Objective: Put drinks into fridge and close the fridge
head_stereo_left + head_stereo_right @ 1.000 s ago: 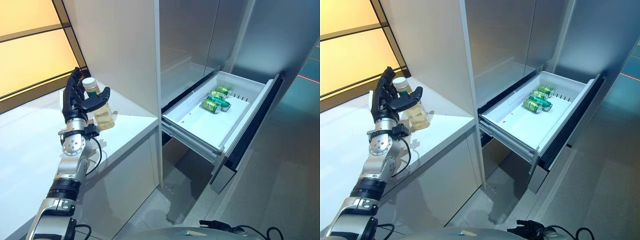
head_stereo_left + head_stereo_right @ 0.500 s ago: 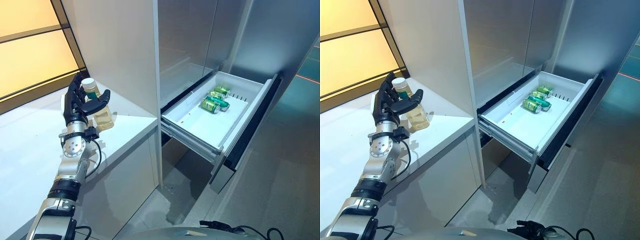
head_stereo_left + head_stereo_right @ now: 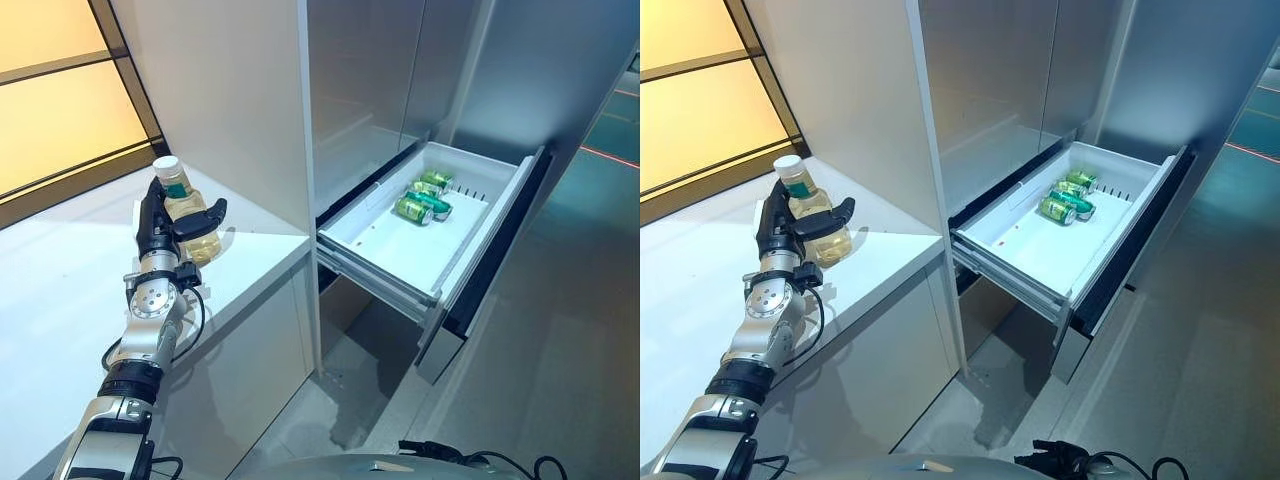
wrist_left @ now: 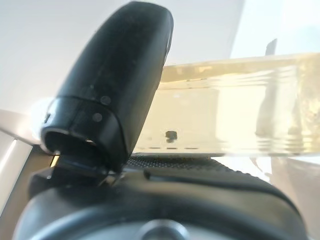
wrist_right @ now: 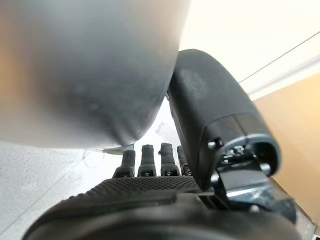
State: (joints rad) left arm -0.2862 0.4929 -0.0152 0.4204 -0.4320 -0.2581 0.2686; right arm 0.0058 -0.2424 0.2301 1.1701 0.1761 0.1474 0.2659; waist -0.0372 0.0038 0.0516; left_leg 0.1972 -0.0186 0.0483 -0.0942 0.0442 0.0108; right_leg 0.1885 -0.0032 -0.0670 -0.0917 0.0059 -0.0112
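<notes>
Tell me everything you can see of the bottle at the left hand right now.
The bottle is clear plastic by its look, tall and straight-sided, filled with pale yellow liquid, with a green band at the neck and a white cap. It stands upright on the white counter, beside the tall grey cabinet wall. The left hand is wrapped round it, fingers behind and thumb across the front. The left wrist view shows the bottle against the palm.

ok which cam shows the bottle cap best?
Left eye view: the bottle stands whole on the counter, white cap clear above the left hand. Right eye view shows nearly the same. Left wrist view shows only its yellowish body; right wrist view shows none.
</notes>
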